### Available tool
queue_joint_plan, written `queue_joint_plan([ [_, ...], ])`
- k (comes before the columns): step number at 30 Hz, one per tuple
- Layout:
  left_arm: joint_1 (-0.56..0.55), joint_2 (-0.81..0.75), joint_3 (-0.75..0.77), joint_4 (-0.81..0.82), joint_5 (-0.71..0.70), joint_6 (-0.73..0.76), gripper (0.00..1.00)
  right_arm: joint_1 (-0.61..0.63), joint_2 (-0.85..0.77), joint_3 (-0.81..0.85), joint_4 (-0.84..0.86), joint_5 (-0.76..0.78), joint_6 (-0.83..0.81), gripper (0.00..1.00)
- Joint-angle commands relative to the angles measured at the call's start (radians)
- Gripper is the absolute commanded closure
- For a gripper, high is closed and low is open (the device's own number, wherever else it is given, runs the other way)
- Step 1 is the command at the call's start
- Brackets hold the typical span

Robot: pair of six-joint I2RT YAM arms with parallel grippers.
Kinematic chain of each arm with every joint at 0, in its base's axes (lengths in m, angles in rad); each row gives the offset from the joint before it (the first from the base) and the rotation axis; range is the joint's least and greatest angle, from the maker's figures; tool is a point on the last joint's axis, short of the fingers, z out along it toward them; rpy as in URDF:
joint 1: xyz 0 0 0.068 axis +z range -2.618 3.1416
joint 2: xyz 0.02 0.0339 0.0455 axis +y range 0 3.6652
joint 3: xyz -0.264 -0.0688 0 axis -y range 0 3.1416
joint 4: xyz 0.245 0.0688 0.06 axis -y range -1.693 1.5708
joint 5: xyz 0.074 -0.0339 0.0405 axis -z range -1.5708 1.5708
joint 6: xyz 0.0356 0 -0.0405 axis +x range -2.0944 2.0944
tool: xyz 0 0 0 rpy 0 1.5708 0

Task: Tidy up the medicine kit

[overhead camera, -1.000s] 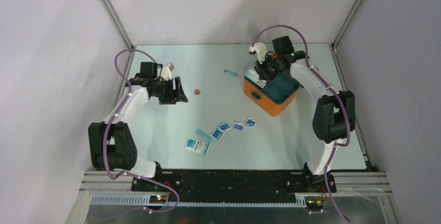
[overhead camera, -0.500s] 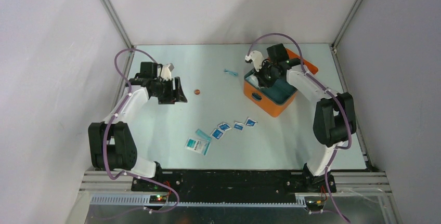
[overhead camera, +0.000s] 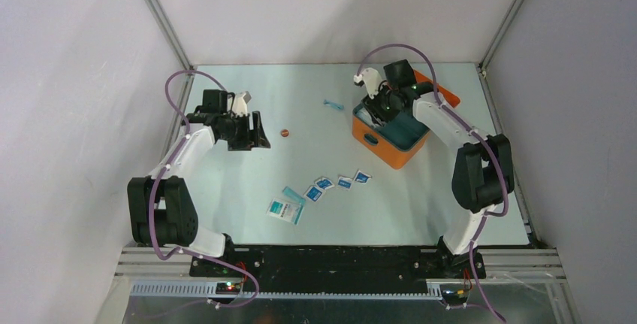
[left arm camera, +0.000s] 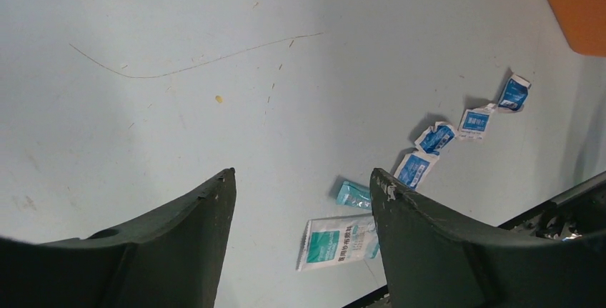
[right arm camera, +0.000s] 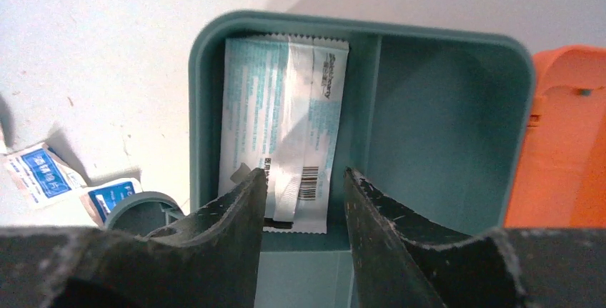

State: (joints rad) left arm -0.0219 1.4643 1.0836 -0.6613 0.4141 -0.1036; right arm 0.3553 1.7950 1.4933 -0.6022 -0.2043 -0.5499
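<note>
Fig. Kit [overhead camera: 383,149], lid [overhead camera: 445,95] swung open toward 2 o'clock, standing at 2 o'clock on the table [overhead camera: 225,181]. Its teal tray [right arm camera: 443,115] holds a flat white packet [right arm camera: 282,108] in the left-hand compartment. I have the right gripper [right arm camera: 304,183] poised directly over the tray, jaws apart, holding nothing. A row of blue sachets [overhead camera: 339,183] and a larger pouch [overhead camera: 285,211] lie at 8 o'clock from the kit, well apart from it. My left gripper [left arm camera: 300,179] hangs at 10 o'clock above the table, jaws likewise apart, holding nothing
</note>
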Motion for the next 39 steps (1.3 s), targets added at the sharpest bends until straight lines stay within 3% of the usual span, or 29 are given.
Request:
queue_joint_plan([
  [1, -0.001, -0.038, -0.006, 0.012, -0.036, 0.025, 0.25, 0.018, -0.053, 0.110, -0.011, -0.006, 0.033, 0.51],
  [7, -0.001, -0.039, -0.033, 0.010, -0.086, 0.019, 0.23, 0.087, -0.095, 0.150, -0.012, -0.045, 0.044, 0.48],
  [13, 0.000, -0.041, -0.096, 0.012, -0.104, 0.010, 0.17, 0.142, -0.048, 0.173, -0.089, -0.341, 0.049, 0.41],
  [16, 0.000, -0.066, -0.153, 0.012, -0.093, 0.002, 0.17, 0.181, -0.020, 0.159, -0.095, -0.362, 0.027, 0.39],
  [24, 0.018, -0.139, -0.251, 0.015, -0.137, -0.070, 0.12, 0.355, 0.102, 0.178, -0.059, -0.380, 0.042, 0.41],
  [30, 0.048, -0.067, -0.186, 0.040, -0.135, -0.130, 0.13, 0.456, 0.197, 0.236, -0.055, -0.543, 0.121, 0.44],
  [35, 0.064, -0.037, -0.083, 0.044, -0.116, -0.208, 0.12, 0.558, 0.243, 0.233, -0.041, -0.483, 0.098, 0.45],
  [39, 0.073, -0.053, -0.068, 0.044, -0.151, -0.217, 0.10, 0.647, 0.246, 0.190, 0.015, -0.388, 0.120, 0.40],
])
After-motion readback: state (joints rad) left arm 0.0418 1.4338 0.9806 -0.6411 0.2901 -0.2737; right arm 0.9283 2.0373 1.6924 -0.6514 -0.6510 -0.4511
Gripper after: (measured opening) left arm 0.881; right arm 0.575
